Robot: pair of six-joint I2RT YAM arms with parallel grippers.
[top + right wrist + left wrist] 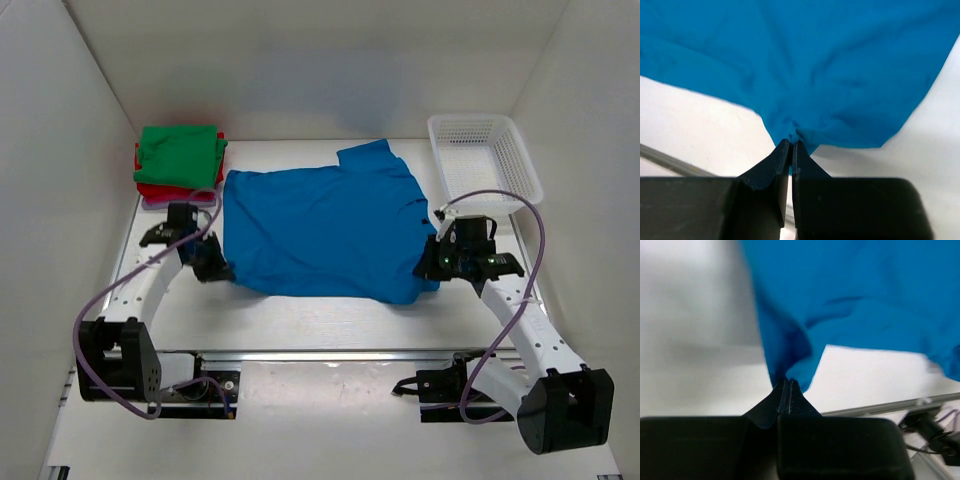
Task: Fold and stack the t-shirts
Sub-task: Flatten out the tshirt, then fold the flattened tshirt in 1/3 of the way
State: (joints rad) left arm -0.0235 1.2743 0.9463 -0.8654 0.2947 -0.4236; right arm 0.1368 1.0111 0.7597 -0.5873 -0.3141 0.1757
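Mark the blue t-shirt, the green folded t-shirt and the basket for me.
blue t-shirt [320, 225]: top external view, middle of the spread body.
green t-shirt [180, 152]: top external view, middle of its top face.
basket [483, 160]: top external view, bare mesh floor.

On the white table [330, 325] lie a blue t-shirt [320, 225], a folded t-shirt stack [180, 165] and a mesh basket [482, 160].
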